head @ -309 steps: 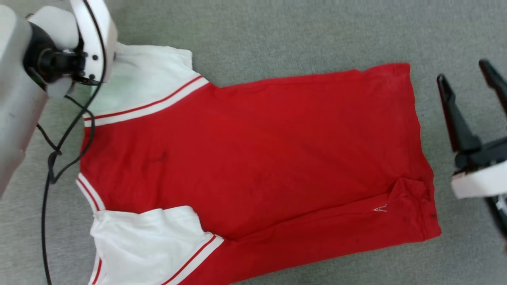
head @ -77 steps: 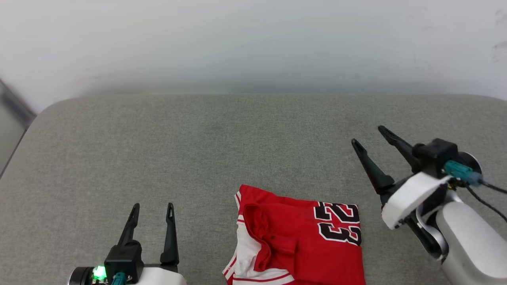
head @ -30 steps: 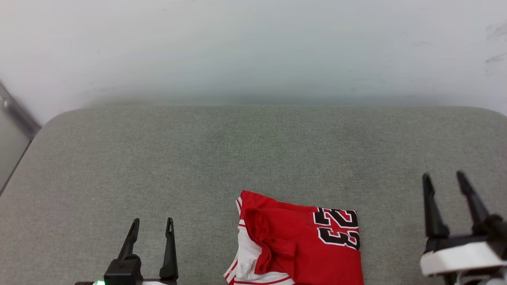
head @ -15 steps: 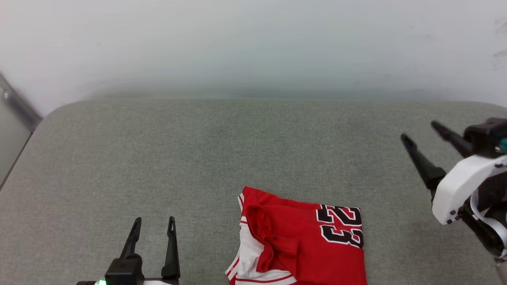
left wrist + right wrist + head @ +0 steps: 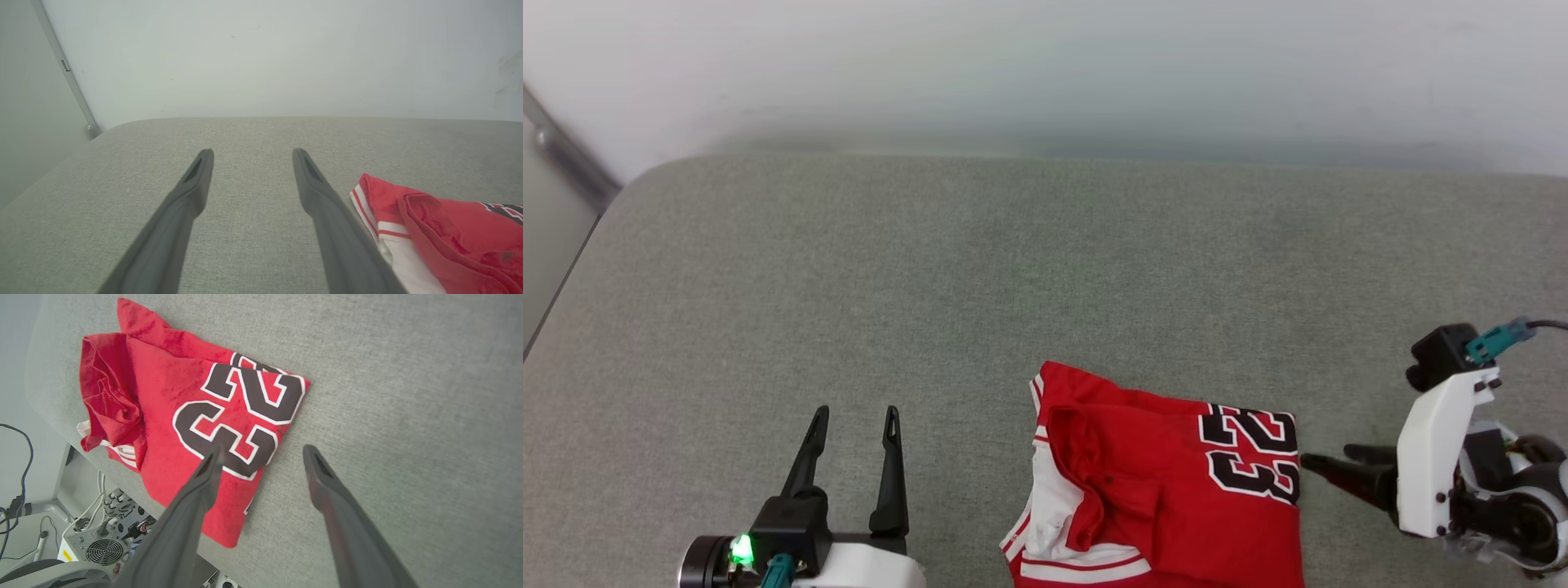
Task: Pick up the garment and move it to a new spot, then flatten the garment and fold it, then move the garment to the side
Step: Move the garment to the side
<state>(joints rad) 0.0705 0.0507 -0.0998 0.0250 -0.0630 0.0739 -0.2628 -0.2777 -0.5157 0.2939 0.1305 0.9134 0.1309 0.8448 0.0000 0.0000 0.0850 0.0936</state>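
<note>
Head view first, and starting at the left: the left gripper [image 5: 856,411] is held well above the grey cushion [image 5: 931,269], fingers pointing away from the robot, spread wide with nothing between them. Its own wrist view says the same, left gripper [image 5: 252,152] gaping over bare fabric, with the garment [image 5: 449,228] off to its right, near but apart.

Moving to the middle now: the garment [image 5: 1168,490] lies folded into a compact red block at the near edge of the cushion, white striped trim bunched on its left side, the black number 23 [image 5: 1250,453] on its right.

And over on the right, here's the action. The right gripper [image 5: 1327,455] is turned sideways, fingers aimed at the garment's right edge, jaws wide and empty. From the right wrist view, the right gripper [image 5: 263,450] has one finger over the number 23 [image 5: 241,416] and the other over bare cushion, straddling that edge of the garment [image 5: 184,396]. Touching the cloth? Can't tell from here.

Looks like the fold is done and the move to the side is what's left. To do it well, I'd say get low, slip one finger beneath every layer, then clamp firmly. Catch only the top layer and the fold could spill open.
</note>
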